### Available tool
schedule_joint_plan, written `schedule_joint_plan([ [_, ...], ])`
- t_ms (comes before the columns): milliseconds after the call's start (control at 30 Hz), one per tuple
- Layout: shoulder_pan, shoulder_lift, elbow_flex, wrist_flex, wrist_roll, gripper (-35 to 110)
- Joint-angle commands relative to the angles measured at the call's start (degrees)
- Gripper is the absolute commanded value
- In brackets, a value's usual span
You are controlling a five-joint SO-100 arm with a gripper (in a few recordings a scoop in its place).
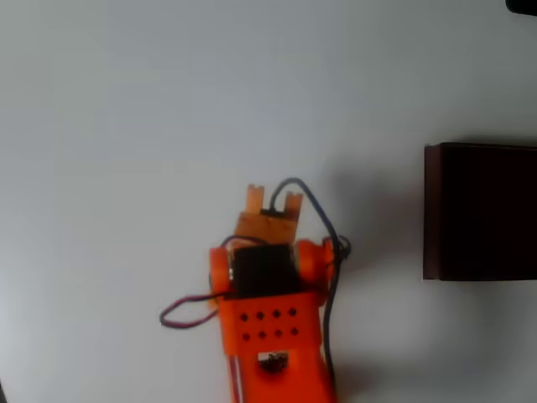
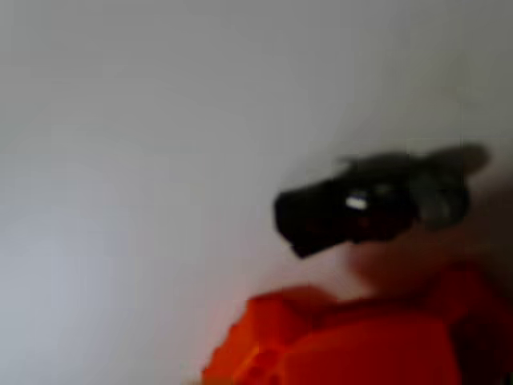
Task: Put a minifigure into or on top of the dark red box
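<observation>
In the wrist view the minifigure (image 2: pixel 361 210) is held in my gripper above the white table, black with a pale grey end pointing right, and it is blurred. An orange finger (image 2: pixel 345 341) sits just below it, gripping it. In the overhead view my orange gripper (image 1: pixel 273 199) points toward the top of the picture at bottom centre. Its two fingertips are closed on the figure. The arm hides the figure there. The dark red box (image 1: pixel 480 210), nearly black inside, stands at the right edge, well to the right of the gripper.
The white table (image 1: pixel 126 126) spreads bare to the left and above the arm. Red and black cables (image 1: pixel 329 252) loop around the wrist. A dark object (image 1: pixel 524 5) pokes in at the top right corner.
</observation>
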Motion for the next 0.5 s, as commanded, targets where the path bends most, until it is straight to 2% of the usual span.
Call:
schedule_joint_plan([
  [0, 2.99, 4.57, 4.04, 0.26, 2.20, 0],
  [67, 5.45, 4.39, 5.01, 0.26, 2.90, 0],
  [267, 10.72, 5.19, 10.11, 1.05, 13.36, 0],
  [400, 16.08, 4.92, 16.79, 0.70, 16.70, 0],
  [467, 20.30, 0.70, 16.79, 0.62, 14.68, 0],
])
